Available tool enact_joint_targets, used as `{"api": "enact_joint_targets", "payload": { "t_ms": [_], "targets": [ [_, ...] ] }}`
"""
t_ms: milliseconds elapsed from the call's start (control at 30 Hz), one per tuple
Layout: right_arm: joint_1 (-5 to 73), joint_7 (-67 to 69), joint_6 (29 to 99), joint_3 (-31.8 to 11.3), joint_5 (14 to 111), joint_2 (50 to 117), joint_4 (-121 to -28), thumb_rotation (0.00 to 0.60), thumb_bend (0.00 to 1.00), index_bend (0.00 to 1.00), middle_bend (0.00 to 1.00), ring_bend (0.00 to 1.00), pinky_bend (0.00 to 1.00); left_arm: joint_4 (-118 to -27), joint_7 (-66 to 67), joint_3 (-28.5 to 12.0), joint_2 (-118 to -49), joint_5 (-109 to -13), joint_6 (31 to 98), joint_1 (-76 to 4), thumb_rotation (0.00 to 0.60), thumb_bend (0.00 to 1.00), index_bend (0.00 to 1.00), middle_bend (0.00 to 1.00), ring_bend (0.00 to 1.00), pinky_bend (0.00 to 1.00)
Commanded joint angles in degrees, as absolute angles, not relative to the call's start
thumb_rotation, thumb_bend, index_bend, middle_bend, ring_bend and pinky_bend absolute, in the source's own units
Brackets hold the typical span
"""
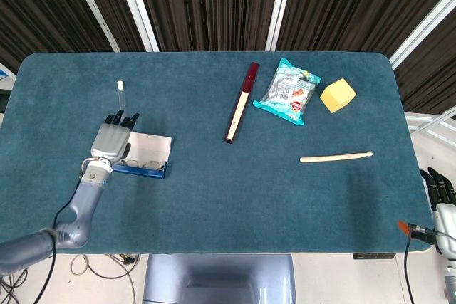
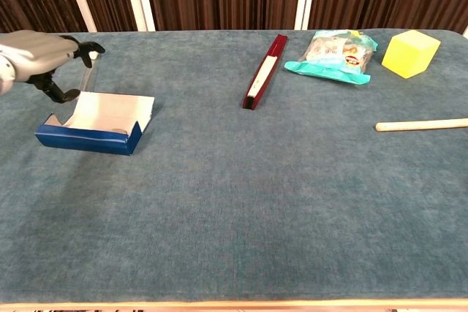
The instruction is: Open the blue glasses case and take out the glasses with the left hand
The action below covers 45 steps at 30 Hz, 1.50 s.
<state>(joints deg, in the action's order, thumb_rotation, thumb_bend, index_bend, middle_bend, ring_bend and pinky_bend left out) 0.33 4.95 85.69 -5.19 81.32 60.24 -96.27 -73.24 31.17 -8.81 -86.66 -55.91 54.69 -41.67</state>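
Observation:
The blue glasses case (image 1: pixel 140 171) lies open at the table's left, its white-lined lid (image 1: pixel 151 147) folded back flat. Thin glasses (image 1: pixel 147 166) show inside the tray in the head view. In the chest view the case's front wall (image 2: pixel 88 139) hides them. My left hand (image 1: pixel 112 140) hovers over the left end of the case, fingers pointing away from me. In the chest view this left hand (image 2: pixel 40 56) is above the case with fingers curled apart and nothing in them. My right hand (image 1: pixel 442 204) hangs off the table's right front corner, holding nothing.
A dark red slim box (image 1: pixel 241 102) lies mid-table, with a snack packet (image 1: pixel 288 90) and a yellow cube (image 1: pixel 337 95) to its right. A wooden stick (image 1: pixel 335 156) lies nearer the front right. A small clear tube with a white cap lies just beyond my left hand.

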Motion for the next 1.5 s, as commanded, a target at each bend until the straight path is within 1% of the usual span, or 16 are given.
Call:
{"api": "enact_joint_targets", "payload": {
  "t_ms": [33,67,133,233,333,467,567,733,900,1167,1233,1300,1400,1500],
  "targets": [
    [0.3,4.9,85.7,-5.1,81.5,60.3,-96.3,0.600,0.18,0.00,0.00,0.00,0.19,-84.1,26.9,-5.8,-79.0,-62.2,58.9,-37.3,0.600,0.32,0.02,0.22,0.08,0.23],
    [0.3,4.8,85.7,-5.1,81.5,60.3,-96.3,0.600,0.18,0.00,0.00,0.00,0.19,-85.8,26.5,-4.9,-77.6,-63.5,59.6,-36.5,0.600,0.30,0.02,0.27,0.13,0.29],
    [0.3,4.7,85.8,-5.1,81.7,60.4,-96.3,0.600,0.18,0.00,0.00,0.00,0.19,-88.1,26.3,-3.1,-75.4,-66.2,61.0,-35.1,0.600,0.28,0.04,0.48,0.35,0.51],
    [0.4,4.6,85.9,-5.0,81.9,60.4,-96.3,0.600,0.18,0.00,0.00,0.00,0.19,-89.7,25.6,-1.3,-73.7,-68.2,61.6,-33.8,0.600,0.27,0.07,0.70,0.59,0.72],
    [0.3,4.5,85.9,-5.0,81.9,60.4,-96.4,0.600,0.18,0.00,0.00,0.00,0.19,-90.3,25.7,-0.2,-72.7,-68.3,60.1,-33.5,0.600,0.27,0.08,0.83,0.71,0.83],
    [0.3,4.5,85.9,-5.0,81.8,60.4,-96.4,0.600,0.18,0.00,0.00,0.00,0.19,-89.9,26.4,0.4,-73.0,-67.4,58.2,-33.6,0.600,0.27,0.11,0.92,0.79,0.91],
    [0.3,4.6,85.8,-5.0,81.7,60.4,-96.4,0.600,0.18,0.00,0.00,0.00,0.19,-89.3,27.2,0.5,-73.6,-66.7,57.1,-33.9,0.600,0.27,0.14,0.95,0.82,0.93],
    [0.4,4.6,85.7,-5.1,81.6,60.3,-96.4,0.600,0.18,0.00,0.00,0.00,0.19,-88.9,27.9,0.3,-74.4,-64.4,55.0,-34.4,0.600,0.27,0.16,0.96,0.84,0.94],
    [0.3,4.7,85.8,-5.1,81.6,60.3,-96.4,0.600,0.18,0.00,0.00,0.00,0.19,-88.4,29.7,0.7,-75.2,-62.3,53.2,-34.9,0.600,0.27,0.18,0.96,0.84,0.94],
    [0.3,4.6,85.8,-5.0,81.8,60.3,-96.3,0.600,0.18,0.00,0.00,0.00,0.19,-86.7,31.6,1.0,-76.6,-58.7,52.2,-35.0,0.600,0.27,0.19,0.96,0.84,0.94],
    [0.3,4.6,85.8,-5.0,81.7,60.3,-96.4,0.600,0.18,0.00,0.00,0.00,0.19,-86.6,32.0,1.2,-76.6,-58.2,51.9,-35.1,0.600,0.27,0.22,0.96,0.84,0.94],
    [0.3,4.5,85.9,-5.0,81.7,60.3,-96.4,0.600,0.18,0.00,0.00,0.00,0.19,-87.2,32.7,1.6,-76.3,-57.8,51.6,-35.2,0.600,0.27,0.25,0.96,0.84,0.94],
    [0.3,4.5,85.8,-5.1,81.6,60.3,-96.4,0.600,0.18,0.00,0.00,0.00,0.19,-89.4,33.1,2.3,-75.1,-58.3,51.7,-35.1,0.600,0.27,0.27,0.96,0.84,0.94],
    [0.3,4.5,85.8,-5.1,81.6,60.3,-96.4,0.600,0.18,0.00,0.00,0.00,0.19,-94.0,32.7,3.4,-72.5,-59.4,51.3,-34.9,0.600,0.27,0.29,0.97,0.84,0.94]
  ]
}}
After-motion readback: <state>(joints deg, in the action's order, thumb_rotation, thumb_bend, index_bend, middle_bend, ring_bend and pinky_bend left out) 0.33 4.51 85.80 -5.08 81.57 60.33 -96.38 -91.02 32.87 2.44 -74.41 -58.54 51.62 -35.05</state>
